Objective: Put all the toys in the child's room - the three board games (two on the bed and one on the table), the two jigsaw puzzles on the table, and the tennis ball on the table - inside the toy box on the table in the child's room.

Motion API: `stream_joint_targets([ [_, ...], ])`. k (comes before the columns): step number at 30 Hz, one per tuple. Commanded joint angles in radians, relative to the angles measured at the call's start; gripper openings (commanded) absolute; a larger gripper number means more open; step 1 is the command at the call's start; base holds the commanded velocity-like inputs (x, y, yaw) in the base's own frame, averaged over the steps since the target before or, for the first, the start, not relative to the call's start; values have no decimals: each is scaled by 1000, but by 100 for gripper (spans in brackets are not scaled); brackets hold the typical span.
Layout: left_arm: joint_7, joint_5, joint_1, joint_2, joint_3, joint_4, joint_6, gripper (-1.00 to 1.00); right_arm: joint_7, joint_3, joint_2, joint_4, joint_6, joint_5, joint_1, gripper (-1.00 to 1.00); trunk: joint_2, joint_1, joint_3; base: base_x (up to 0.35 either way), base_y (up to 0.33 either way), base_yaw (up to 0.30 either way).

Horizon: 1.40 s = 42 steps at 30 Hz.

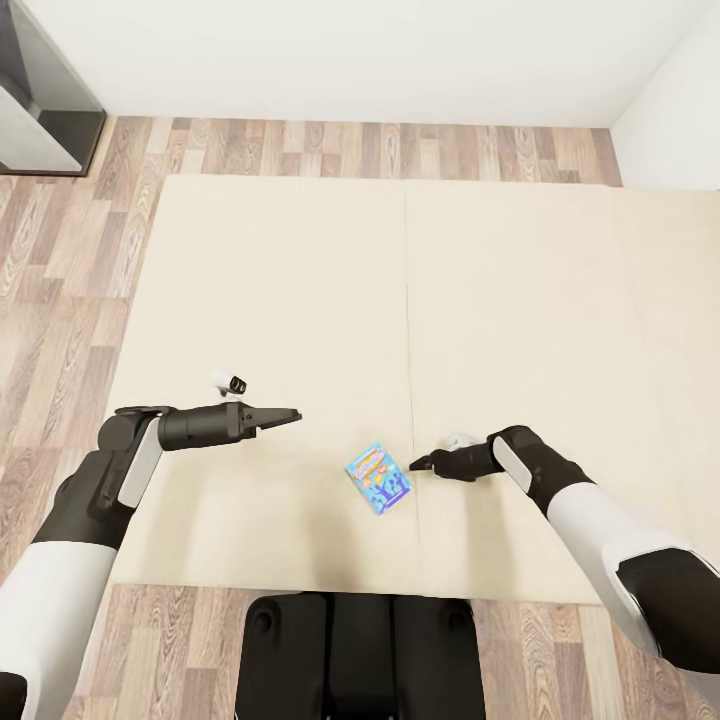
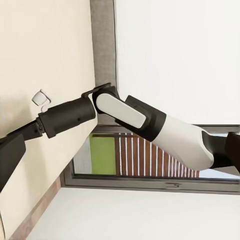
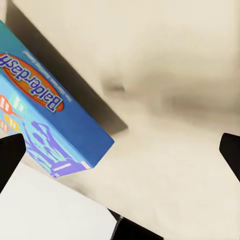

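Head view, counted: 1 bed [image 1: 300, 300], 1 board game [image 1: 379, 478], 2 arms w/ 2 grippers. The board game is the small blue cartoon-printed box, lying flat on the bed near its front edge, just left of the bed's centre seam [image 1: 410, 330], turned at an angle.

Right gripper [image 1: 420, 464] sits low over the bed just beside the box's right side, tip pointing at it; can't tell from the head view if it touches. Right wrist view adds what the head cam can't: the box [image 3: 50, 125] up close, lid lettering reading "Balderdash", one blue side wall visible, a shadow on the mattress [image 3: 175, 75] beyond it. Both dark fingertips [image 3: 10, 160] show at opposite edges of that pic, well apart, so the jaws are spread wide, a corner of the box showing between them.

Left gripper [image 1: 288, 415] hovers over the bed's left half, well apart from the box, fingers apart, holding nothing. Left wrist view shows a dark finger [image 2: 10, 155] at each side edge of the pic plus the right arm [image 2: 130, 117] across the bed, and behind it a window [image 2: 150, 155] w/ slatted wood and a green patch outside.

Wood-plank floor [image 1: 60, 250] surrounds the bed; white walls behind; robot's dark base [image 1: 360, 655] at the bed's front edge.
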Motion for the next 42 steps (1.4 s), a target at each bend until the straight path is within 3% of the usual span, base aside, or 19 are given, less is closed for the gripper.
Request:
stream_joint_targets([
  [1, -1, 3, -1, 1, -2, 0, 8, 100, 5, 4, -1, -1, -3, 2, 0, 100, -1, 1, -1, 0, 0, 0],
  [42, -1, 3, -1, 1, -1, 0, 8, 100, 73, 4, 0, -1, -4, 3, 0, 100, -1, 1, 4, 0, 12, -19],
])
